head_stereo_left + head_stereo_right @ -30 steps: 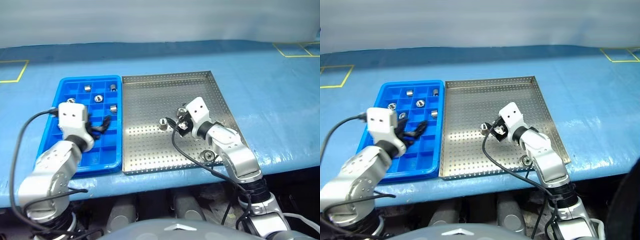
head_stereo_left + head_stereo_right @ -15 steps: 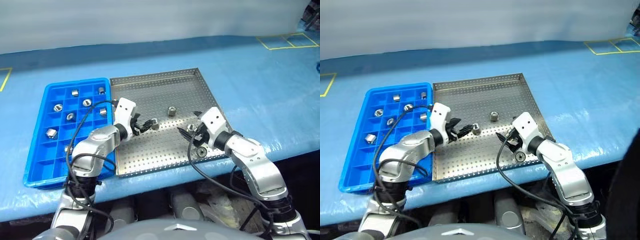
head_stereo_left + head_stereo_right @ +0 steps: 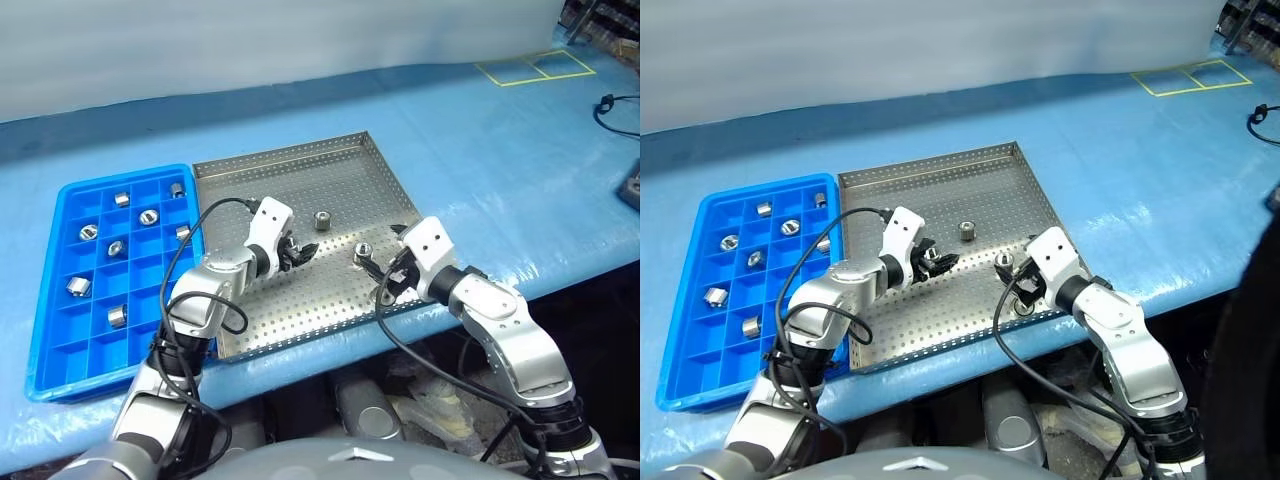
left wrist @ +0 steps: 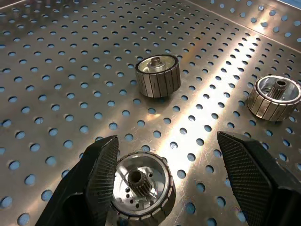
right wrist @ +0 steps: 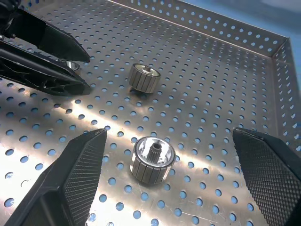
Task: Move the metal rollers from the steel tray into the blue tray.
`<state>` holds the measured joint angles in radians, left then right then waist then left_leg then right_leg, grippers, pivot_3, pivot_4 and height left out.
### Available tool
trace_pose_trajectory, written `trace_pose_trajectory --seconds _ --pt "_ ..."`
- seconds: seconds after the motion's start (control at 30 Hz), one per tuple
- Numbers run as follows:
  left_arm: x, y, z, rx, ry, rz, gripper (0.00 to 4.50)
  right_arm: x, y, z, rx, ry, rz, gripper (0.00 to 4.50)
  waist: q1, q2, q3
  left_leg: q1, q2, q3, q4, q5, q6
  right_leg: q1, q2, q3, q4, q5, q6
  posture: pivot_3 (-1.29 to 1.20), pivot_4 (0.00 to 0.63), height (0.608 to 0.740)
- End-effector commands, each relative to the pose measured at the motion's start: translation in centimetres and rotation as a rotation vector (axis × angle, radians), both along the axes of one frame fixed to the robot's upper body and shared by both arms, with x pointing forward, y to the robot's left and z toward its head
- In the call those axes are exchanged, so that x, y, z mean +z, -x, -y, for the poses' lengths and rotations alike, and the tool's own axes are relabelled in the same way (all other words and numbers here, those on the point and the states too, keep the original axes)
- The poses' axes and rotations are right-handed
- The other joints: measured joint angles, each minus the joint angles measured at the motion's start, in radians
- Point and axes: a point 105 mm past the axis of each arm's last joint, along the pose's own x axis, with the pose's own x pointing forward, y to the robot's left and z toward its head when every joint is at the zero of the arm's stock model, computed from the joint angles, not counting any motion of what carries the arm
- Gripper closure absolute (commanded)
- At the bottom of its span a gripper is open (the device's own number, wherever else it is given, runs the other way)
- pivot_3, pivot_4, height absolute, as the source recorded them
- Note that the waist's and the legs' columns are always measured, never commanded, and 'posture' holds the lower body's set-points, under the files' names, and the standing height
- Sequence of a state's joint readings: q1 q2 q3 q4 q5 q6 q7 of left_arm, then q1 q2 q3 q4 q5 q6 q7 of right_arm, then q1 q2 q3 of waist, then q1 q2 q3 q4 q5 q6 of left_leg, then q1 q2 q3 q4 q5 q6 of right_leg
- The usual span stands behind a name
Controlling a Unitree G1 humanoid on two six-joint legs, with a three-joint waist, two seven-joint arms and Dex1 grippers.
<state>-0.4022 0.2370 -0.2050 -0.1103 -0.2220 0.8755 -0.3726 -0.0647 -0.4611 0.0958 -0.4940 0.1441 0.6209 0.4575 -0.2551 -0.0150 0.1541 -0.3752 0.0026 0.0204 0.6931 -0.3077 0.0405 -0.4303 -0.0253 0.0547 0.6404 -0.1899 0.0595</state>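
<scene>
The steel tray (image 3: 290, 185) lies mid-table with the blue tray (image 3: 48, 300) to its left. My left gripper (image 3: 299, 252) is low over the steel tray, open. In the left wrist view a metal roller (image 4: 140, 187) sits between its fingers, close against one finger (image 4: 101, 172). My right gripper (image 3: 378, 272) is open near the tray's front right, straddling a second roller (image 5: 153, 159) without touching it. A third roller (image 3: 322, 220) stands free farther back. Another roller (image 3: 387, 297) lies by the front rim. Several rollers (image 3: 116, 316) sit in blue compartments.
Yellow tape squares (image 3: 530, 68) mark the blue table at the far right. A black cable (image 3: 612, 100) and a dark object (image 3: 633, 186) lie at the right edge. The table's front edge runs just below both trays.
The camera has swung right. My left gripper moved from over the blue tray to the steel tray and came down around a roller. The right gripper drew back slightly, still open.
</scene>
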Motion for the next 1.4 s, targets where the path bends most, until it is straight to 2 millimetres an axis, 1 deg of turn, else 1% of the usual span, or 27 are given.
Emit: trace_pose_trajectory --seconds 0.03,0.07,0.1,0.17,0.23,0.27,0.4,0.43,0.5,0.63,0.73,0.83,0.87,1.0,1.07,1.13,1.23,1.37,1.4 --pt "-1.4 0.2 -0.1 0.008 -0.061 -0.033 0.86 1.6 -0.3 0.0 -0.008 -0.01 0.071 0.0 -0.001 0.0 0.0 0.0 0.0 0.0 0.0 0.0 0.0 0.0 0.0 0.0 0.0 0.0 0.0 -0.34 0.15 0.74" --pt "-1.5 0.2 -0.2 0.012 -0.072 -0.034 0.86 1.7 -0.3 0.0 -0.01 -0.011 0.072 0.0 -0.002 0.0 0.0 0.0 0.0 0.0 0.0 0.0 0.0 0.0 0.0 0.0 0.0 0.0 0.0 -0.34 0.15 0.74" --pt "-1.6 0.2 -0.4 0.018 -0.087 -0.03 1.03 1.7 -0.3 0.0 -0.012 -0.01 0.073 0.0 -0.003 0.0 0.0 0.0 0.0 0.0 0.0 0.0 0.0 0.0 0.0 0.0 0.0 0.0 0.0 -0.34 0.15 0.74" --pt "-1.7 0.2 -0.6 0.023 -0.102 -0.027 1.45 1.7 -0.3 0.0 -0.014 -0.011 0.073 0.0 -0.003 0.001 0.0 -0.001 0.0 0.0 0.0 0.0 0.0 -0.001 0.0 0.0 0.0 0.0 0.0 -0.34 0.15 0.74" --pt "-1.9 0.3 -0.8 0.02 -0.131 -0.022 2.09 1.6 -0.3 0.0 -0.015 -0.012 0.073 0.0 -0.003 0.001 0.0 0.0 0.0 0.0 0.0 0.0 0.0 -0.001 0.0 0.0 0.0 0.0 0.0 -0.34 0.15 0.74" --pt "-1.9 0.4 -0.9 0.02 -0.134 -0.022 2.09 1.6 -0.4 0.0 -0.016 -0.013 0.074 0.0 -0.003 0.001 0.0 0.0 0.0 0.0 0.0 0.0 0.0 -0.001 0.0 0.0 0.0 0.0 0.0 -0.34 0.15 0.74" --pt "-1.9 0.4 -0.8 0.022 -0.129 -0.014 3.06 1.7 -0.5 -0.1 -0.017 -0.016 0.077 0.0 -0.003 0.001 0.0 0.0 0.0 0.0 0.0 0.0 0.0 -0.001 0.0 0.0 0.0 0.0 0.0 -0.33 0.15 0.74" --pt "-1.8 0.4 -0.8 0.021 -0.128 -0.006 3.21 1.7 -0.6 -0.2 -0.017 -0.017 0.077 0.0 -0.002 0.001 0.0 0.0 0.0 0.0 0.0 0.0 0.0 -0.001 0.0 0.0 0.0 0.0 0.0 -0.33 0.15 0.74" --pt "-1.3 0.4 -0.8 0.024 -0.116 0.017 3.2 1.6 -0.6 -0.3 -0.015 -0.018 0.077 0.0 -0.002 0.001 0.0 0.0 0.0 0.0 0.0 0.0 0.0 -0.001 0.0 0.0 0.0 0.0 0.0 -0.33 0.15 0.74" --pt "0.2 0.1 -1.3 0.064 -0.085 0.08 3.2 1.6 -0.6 -0.4 -0.01 -0.019 0.074 0.0 -0.001 0.001 0.0 0.0 0.0 0.0 0.0 0.0 0.0 -0.001 0.0 0.0 0.0 0.0 0.0 -0.32 0.15 0.74" --pt "2.1 -0.3 -2.4 0.129 -0.059 0.148 3.2 1.6 -0.5 -0.7 0.003 -0.02 0.072 0.0 -0.001 0.0 0.0 -0.001 0.0 0.0 0.0 0.0 0.0 -0.001 0.0 0.0 0.0 0.0 0.0 -0.31 0.15 0.74" --pt "4.5 -0.3 -4.0 0.205 -0.042 0.223 3.2 1.5 -0.5 -0.9 0.014 -0.019 0.068 0.0 0.001 0.001 0.0 -0.002 0.0 0.0 0.0 0.0 0.0 -0.002 0.0 0.0 0.001 0.0 0.0 -0.3 0.15 0.74" --pt "5.2 0.0 -4.7 0.228 -0.027 0.23 3.2 1.5 -0.6 -1.0 0.019 -0.02 0.066 0.0 0.002 0.0 0.0 -0.002 0.0 0.0 0.0 0.0 0.0 -0.002 -0.001 0.0 0.001 0.0 0.0 -0.3 0.15 0.74" --pt "6.3 1.7 -8.1 0.289 -0.087 0.24 3.2 1.4 -0.5 -1.6 0.047 -0.026 0.058 0.0 -0.001 0.001 0.0 -0.002 0.001 0.0 0.0 0.0 0.0 -0.003 0.0 0.001 0.001 0.0 0.0 -0.27 0.15 0.74" --pt "6.9 3.2 -10.0 0.306 -0.104 0.227 3.2 1.1 -0.6 -2.0 0.062 -0.028 0.049 0.0 0.001 0.001 0.0 -0.002 0.001 0.0 -0.001 0.0 0.0 -0.003 0.0 0.001 0.001 0.0 -0.001 -0.24 0.15 0.74" --pt "7.5 4.7 -11.2 0.305 -0.113 0.219 3.2 1.0 -0.7 -2.4 0.077 -0.032 0.042 0.0 0.006 0.0 0.001 -0.002 0.001 0.0 -0.001 0.0 0.0 -0.004 0.0 0.0 0.002 0.0 -0.001 -0.22 0.15 0.74" --pt "8.5 6.6 -13.4 0.33 -0.15 0.208 3.2 0.9 -0.7 -3.1 0.11 -0.04 0.032 0.0 0.026 -0.001 0.001 -0.002 0.001 0.0 -0.001 0.0 0.0 -0.003 0.0 0.0 0.002 0.0 -0.001 -0.19 0.15 0.74" --pt "9.8 8.8 -17.2 0.442 -0.161 0.185 3.2 0.3 -0.7 -4.0 0.154 -0.044 0.007 0.0 0.055 -0.001 0.001 -0.002 0.001 0.0 -0.001 0.0 0.0 -0.004 0.0 -0.001 0.002 -0.001 -0.002 -0.15 0.15 0.74" --pt "10.0 9.2 -17.9 0.465 -0.157 0.182 3.2 0.2 -0.6 -4.1 0.16 -0.044 0.003 0.0 0.063 -0.001 0.001 -0.002 0.001 0.0 -0.001 0.0 -0.001 -0.004 0.0 -0.001 0.002 -0.001 -0.002 -0.15 0.15 0.74"
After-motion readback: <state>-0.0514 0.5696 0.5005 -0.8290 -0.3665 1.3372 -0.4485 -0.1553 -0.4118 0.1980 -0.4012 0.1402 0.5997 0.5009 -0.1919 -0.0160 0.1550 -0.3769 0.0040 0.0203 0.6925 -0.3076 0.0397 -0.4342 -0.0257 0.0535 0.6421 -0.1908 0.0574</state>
